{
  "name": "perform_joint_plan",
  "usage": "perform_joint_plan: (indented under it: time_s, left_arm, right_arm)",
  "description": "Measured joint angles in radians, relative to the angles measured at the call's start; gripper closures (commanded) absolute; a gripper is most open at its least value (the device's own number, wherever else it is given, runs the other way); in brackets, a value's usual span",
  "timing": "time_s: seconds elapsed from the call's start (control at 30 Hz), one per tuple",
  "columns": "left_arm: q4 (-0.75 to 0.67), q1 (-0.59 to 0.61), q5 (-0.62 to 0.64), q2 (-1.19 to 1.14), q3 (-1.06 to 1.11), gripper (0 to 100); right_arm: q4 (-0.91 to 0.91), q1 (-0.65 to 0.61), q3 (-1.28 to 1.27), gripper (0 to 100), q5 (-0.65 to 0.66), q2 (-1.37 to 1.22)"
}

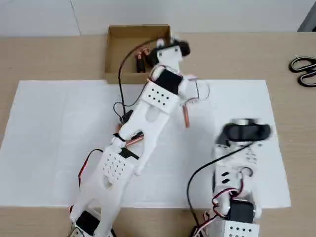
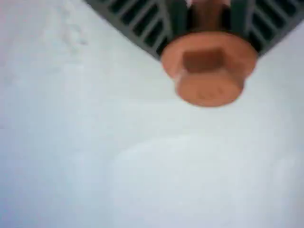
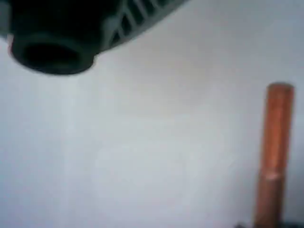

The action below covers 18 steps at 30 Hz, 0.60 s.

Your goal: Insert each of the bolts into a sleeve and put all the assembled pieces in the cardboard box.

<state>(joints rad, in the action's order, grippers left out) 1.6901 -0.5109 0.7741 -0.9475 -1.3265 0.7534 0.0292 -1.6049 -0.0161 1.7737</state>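
Orange bolt in left gripper

No writing, label, brand, number or sign can be read, neither on the cardboard box nor on the worktop.

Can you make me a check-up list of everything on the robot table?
Surface: wooden table under a white sheet.
Job's things: orange bolt, black sleeve, cardboard box holding dark and orange pieces.
Clutter: scissors on the bare table.
Tools: left tool shut on the bolt; right tool shut on the sleeve.
Cables: black cable looping near the box, another over the sheet.
Surroundings: pale surface behind the table.
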Motion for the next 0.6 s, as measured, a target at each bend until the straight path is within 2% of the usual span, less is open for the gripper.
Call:
perform_joint_plan:
  time_s: [0.23,0.43,0.6]
  left_arm:
    - [0.044,0.049,-0.123,0.021,-0.272,99]
    - [0.044,0.172,-0.221,0.13,-0.302,99]
    - [0.044,0.158,-0.321,0.221,-0.302,99]
  right_arm:
    - [-0.261,-0.161,0.0,99.4,0.0,0.0]
    - [-0.408,-0.183,0.0,99.4,0.0,0.0]
    - [-0.44,-0.183,0.0,99.4,0.0,0.0]
